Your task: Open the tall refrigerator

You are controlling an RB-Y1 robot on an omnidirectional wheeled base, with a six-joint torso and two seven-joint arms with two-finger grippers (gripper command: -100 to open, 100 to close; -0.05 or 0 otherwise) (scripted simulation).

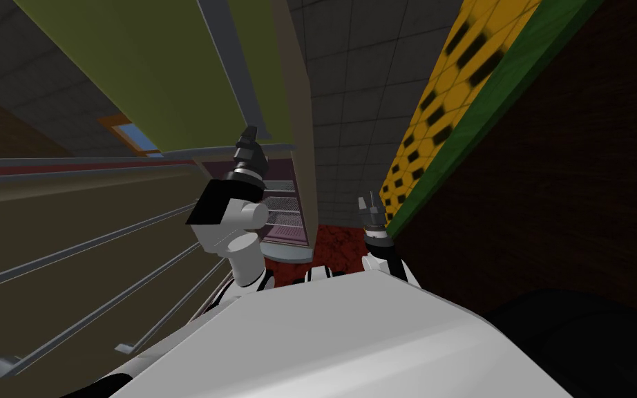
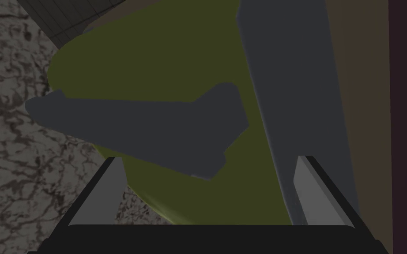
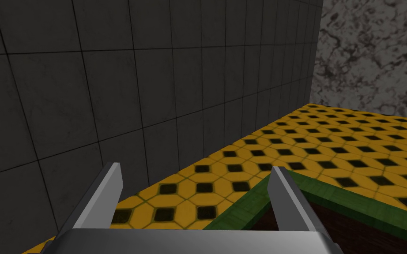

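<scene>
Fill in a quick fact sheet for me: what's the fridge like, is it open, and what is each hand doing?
refrigerator door: olive green, with a grey handle
door state: looks ajar; wire shelves show past its edge
left gripper: open, at the handle, not clamped on it
right gripper: open, holding nothing, facing a dark tiled wall

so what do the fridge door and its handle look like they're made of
Door: plain olive green, matte, no grain or gloss; painted metal or plastic, the look leaves it open. Handle: flat dark grey with crisp edges, no shine; possibly metal, though unconfirmed.
</scene>
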